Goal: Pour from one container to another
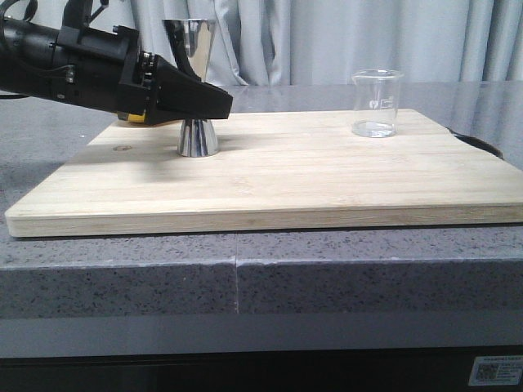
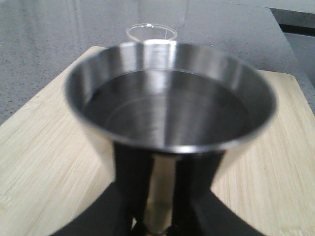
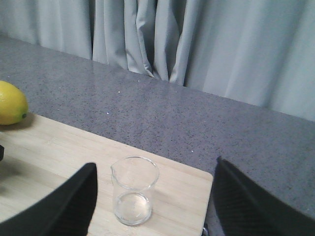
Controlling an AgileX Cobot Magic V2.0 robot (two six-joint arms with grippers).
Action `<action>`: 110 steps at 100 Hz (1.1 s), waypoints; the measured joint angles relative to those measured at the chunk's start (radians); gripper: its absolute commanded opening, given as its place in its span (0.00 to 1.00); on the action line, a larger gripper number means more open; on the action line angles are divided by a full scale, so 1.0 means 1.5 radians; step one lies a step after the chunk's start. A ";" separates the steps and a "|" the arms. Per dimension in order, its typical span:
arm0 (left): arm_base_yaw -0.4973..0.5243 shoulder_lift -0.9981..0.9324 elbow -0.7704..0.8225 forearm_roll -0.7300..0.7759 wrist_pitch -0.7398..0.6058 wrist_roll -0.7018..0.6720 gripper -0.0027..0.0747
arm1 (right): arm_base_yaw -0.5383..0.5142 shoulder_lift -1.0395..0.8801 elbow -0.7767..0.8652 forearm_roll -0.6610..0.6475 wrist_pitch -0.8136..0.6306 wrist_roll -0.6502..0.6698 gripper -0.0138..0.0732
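Front view shows my left gripper (image 1: pixel 214 104) pinching the narrow waist of the steel jigger (image 1: pixel 197 135), which stands upright on the wooden board (image 1: pixel 286 180), toward its left side. My left wrist view looks down into the jigger's upper cup (image 2: pixel 170 110), my fingers (image 2: pixel 132 169) on either side below it. My right gripper (image 3: pixel 152 196) is spread wide, its fingers short of the glass beaker (image 3: pixel 133 191), not touching it. A lemon (image 3: pixel 11 102) lies near the board's far left edge.

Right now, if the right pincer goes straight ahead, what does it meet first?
Most likely the glass beaker, standing ahead of its open fingers on the wooden board. Depth is uncertain.
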 measured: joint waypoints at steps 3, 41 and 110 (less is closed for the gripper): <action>0.000 0.000 0.000 0.000 0.000 0.000 0.05 | 0.000 0.000 0.000 0.000 0.000 0.000 0.67; 0.001 0.000 -0.001 0.008 0.004 0.001 0.05 | 0.000 0.000 0.000 0.000 -0.002 0.000 0.67; 0.001 0.000 -0.001 0.017 0.016 0.002 0.29 | 0.000 0.000 0.000 0.000 -0.011 0.000 0.67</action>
